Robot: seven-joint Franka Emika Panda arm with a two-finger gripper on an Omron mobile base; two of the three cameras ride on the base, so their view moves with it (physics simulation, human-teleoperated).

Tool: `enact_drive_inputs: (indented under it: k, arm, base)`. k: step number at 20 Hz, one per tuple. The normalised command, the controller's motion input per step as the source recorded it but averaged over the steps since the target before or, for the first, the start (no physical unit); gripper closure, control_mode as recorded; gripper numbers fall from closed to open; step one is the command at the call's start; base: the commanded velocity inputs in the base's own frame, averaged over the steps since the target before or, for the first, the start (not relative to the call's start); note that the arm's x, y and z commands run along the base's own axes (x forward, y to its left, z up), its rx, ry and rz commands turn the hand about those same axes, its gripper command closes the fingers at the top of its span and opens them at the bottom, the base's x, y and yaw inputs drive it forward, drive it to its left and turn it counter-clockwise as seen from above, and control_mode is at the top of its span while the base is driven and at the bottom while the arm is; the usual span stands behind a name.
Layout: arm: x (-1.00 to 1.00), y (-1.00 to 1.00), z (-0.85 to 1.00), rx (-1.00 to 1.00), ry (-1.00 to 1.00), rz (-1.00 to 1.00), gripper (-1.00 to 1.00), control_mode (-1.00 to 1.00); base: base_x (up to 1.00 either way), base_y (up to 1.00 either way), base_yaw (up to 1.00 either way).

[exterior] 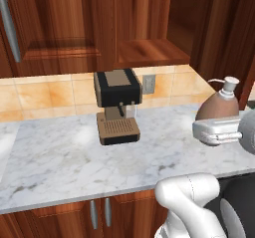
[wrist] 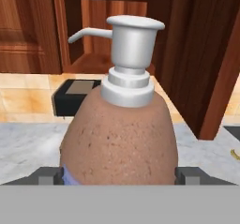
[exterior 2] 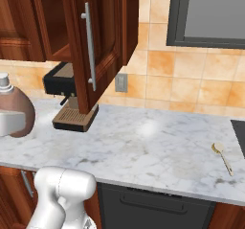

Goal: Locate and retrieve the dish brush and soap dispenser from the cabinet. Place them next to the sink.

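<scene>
The soap dispenser (wrist: 119,138), a rounded brownish bottle with a white pump top, stands upright between my gripper's (wrist: 120,176) two fingertips (wrist: 47,175), which press on both of its sides. It sits over the marble counter at the right of the left base view (exterior: 219,105), behind my gripper (exterior: 219,131). Whether its base rests on the counter is hidden. The dish brush (exterior 2: 221,154) lies flat on the counter at the far right. The cabinet (exterior: 149,50) hangs open above, its wooden shelf bare.
A black and tan coffee machine (exterior: 117,105) stands against the tiled wall under the cabinet. The open cabinet door (exterior 2: 95,46) juts out over the counter (exterior 2: 143,142). A dark window (exterior 2: 210,12) is at the upper right.
</scene>
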Motion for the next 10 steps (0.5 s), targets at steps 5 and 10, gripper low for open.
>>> enact_drive_inputs:
  k: [5, 10]
  arm:
    - [-0.95, -0.28, -0.11, 0.00, 0.00, 0.06, 1.00, -1.00]
    - [-0.77, -0.30, -0.04, -0.05, 0.00, 0.08, 1.00, -1.00]
  base:
    - [0.00, 0.00, 0.00]
    - [0.00, 0.00, 0.00]
